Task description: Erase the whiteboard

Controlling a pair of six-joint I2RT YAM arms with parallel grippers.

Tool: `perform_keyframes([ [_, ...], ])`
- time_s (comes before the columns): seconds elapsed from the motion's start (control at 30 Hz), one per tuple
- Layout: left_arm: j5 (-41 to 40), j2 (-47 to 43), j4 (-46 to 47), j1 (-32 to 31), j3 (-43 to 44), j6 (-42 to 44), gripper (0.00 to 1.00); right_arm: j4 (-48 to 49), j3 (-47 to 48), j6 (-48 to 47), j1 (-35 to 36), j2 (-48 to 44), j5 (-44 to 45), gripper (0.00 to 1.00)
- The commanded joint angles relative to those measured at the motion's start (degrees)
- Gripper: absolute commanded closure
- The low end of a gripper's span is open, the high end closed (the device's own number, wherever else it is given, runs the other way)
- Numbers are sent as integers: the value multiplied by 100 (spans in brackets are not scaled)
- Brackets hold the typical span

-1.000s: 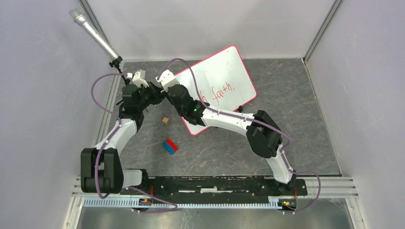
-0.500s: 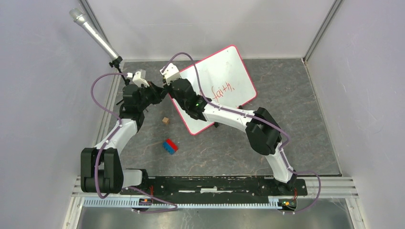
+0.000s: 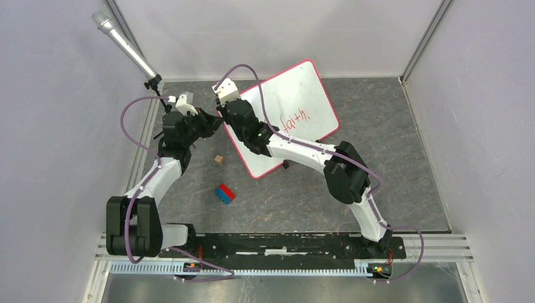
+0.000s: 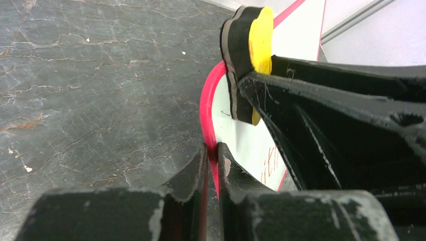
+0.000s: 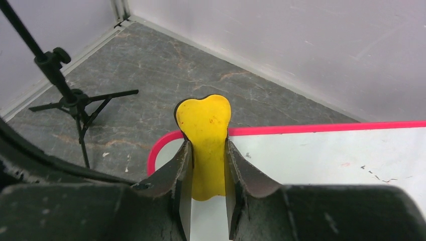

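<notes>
One whiteboard (image 3: 296, 101), one yellow eraser (image 5: 205, 125), one microphone (image 3: 123, 44) on one tripod (image 5: 75, 103), one wooden cube (image 3: 219, 160), one blue brick (image 3: 220, 195), one red brick (image 3: 228, 190), and two grippers: left gripper (image 4: 212, 153), right gripper (image 5: 206, 153).

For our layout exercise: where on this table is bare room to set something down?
Free: between whiteboard and right wall; between red-blue block and right arm. Crowded: far left, left gripper and right gripper at whiteboard's corner, mic stand close.

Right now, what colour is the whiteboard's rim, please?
The rim is pink-red, clearest in the right wrist view.
</notes>
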Motion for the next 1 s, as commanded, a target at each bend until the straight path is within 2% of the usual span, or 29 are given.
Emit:
perform_keyframes([
  [0.0, 656, -331, 287, -266, 190, 193, 98, -275, 305, -94, -229, 243, 601, 78],
  [0.27, 620, -340, 230, -266, 223, 236, 98, -562, 125, 207, -265, 173, 815, 78],
  [0.47, 607, -324, 149, -266, 254, 241, 98, -568, -596, 366, -516, -215, 738, 78],
  [0.67, 561, -188, -101, -267, 394, 252, 98, -81, -1761, 465, -1134, -820, -346, 77],
  [0.97, 480, -177, -191, -257, 420, 328, 98, -194, -2307, 438, -2023, -1093, -1006, 77],
])
